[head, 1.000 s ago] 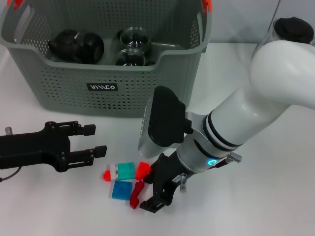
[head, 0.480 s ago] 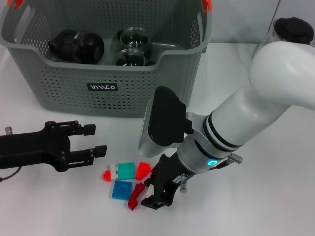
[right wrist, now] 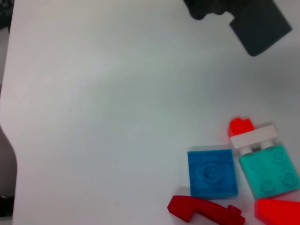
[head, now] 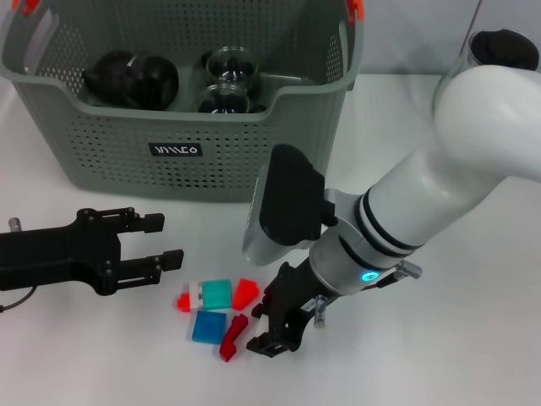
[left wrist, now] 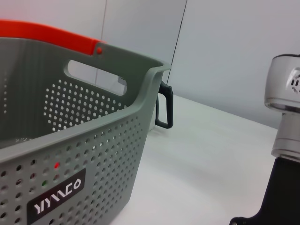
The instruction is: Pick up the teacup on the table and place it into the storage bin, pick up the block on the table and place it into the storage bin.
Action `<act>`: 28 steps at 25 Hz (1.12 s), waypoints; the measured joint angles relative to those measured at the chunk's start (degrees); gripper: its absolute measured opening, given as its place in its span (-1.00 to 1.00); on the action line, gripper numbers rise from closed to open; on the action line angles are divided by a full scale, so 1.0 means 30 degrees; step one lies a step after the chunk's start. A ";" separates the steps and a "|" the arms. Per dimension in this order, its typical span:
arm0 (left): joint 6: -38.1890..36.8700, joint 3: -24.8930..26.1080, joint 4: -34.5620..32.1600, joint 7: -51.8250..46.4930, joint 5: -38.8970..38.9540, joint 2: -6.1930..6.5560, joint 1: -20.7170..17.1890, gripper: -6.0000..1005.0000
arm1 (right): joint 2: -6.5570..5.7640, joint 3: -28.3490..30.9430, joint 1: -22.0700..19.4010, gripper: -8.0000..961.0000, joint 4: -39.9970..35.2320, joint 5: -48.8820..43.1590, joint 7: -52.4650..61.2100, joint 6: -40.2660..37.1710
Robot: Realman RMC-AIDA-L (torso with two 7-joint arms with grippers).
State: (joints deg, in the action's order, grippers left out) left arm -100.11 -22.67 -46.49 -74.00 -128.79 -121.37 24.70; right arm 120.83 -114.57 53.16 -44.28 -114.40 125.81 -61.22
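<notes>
Plastic blocks (head: 215, 306): small cluster of red, teal and blue pieces on the white counter (head: 456, 338), at six o'clock from the storage bin (head: 182, 152).
Right hand (head: 275, 326): low at the cluster's three o'clock edge, nearer arm; fingers half open.
Dark red block (head: 230, 337): long axis slanted, nearest that hand.
Left hand (head: 161, 245): fingers spread, empty, at nine o'clock.

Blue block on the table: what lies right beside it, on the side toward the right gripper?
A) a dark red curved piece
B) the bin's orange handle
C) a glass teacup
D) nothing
A: in the head view the dark red curved piece lies against the blue block, between it and the right gripper; the glass cups sit in the bin.
</notes>
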 joint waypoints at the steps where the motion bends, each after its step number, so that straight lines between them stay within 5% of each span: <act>1: 0.0000 0.0000 0.0000 -0.0001 -0.0007 -0.0001 0.0001 0.33 | -0.0041 0.0072 -0.0011 -0.04 -0.0020 -0.0009 0.0025 -0.0033; 15: -0.0107 0.0000 0.0001 -0.0001 0.0038 0.0000 0.0001 0.33 | -0.0267 0.5884 -0.0381 -0.05 -0.0441 -0.2269 -0.0241 -0.3470; 22: -0.0211 0.0019 -0.0016 -0.0010 0.0042 -0.0002 -0.0055 0.33 | -0.0291 1.1059 -0.1210 -0.05 -0.4697 -0.3424 -0.0100 -0.7515; 28: -0.0233 0.0222 -0.0076 -0.0012 0.0034 0.0037 -0.0040 0.33 | -0.0301 1.3832 -0.0276 -0.05 -0.7580 -0.3574 0.0125 -0.8617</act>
State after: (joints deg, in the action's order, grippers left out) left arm -100.81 -22.01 -46.72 -74.04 -128.68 -121.26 24.58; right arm 119.93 -73.07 52.33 -67.02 -125.13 126.19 -87.07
